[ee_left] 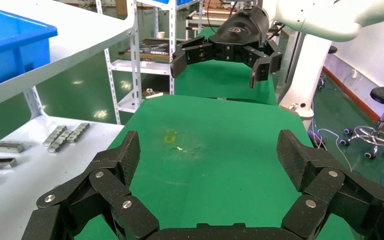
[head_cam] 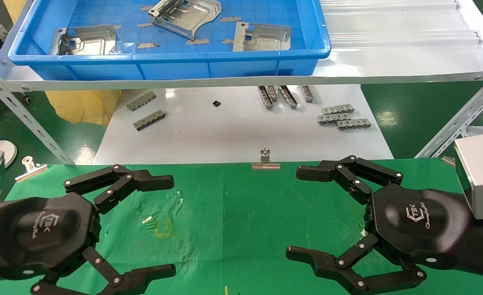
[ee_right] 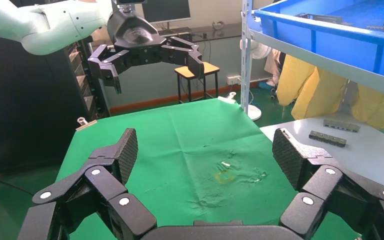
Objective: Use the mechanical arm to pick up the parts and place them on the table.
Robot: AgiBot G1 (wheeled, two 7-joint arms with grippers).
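Both grippers, left (head_cam: 143,223) and right (head_cam: 323,213), hover over the green table (head_cam: 241,213), fingers spread, empty. Parts (head_cam: 261,37): three plates in the blue tray (head_cam: 171,65), well beyond both. Risk: bent edges could slip from fingertips on lifting.

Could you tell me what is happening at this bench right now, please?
Nothing is held yet. The left gripper and right gripper both hover open over the green cloth table. Three silver stamped sheet-metal plates lie in the blue plastic tray on the white shelf above.
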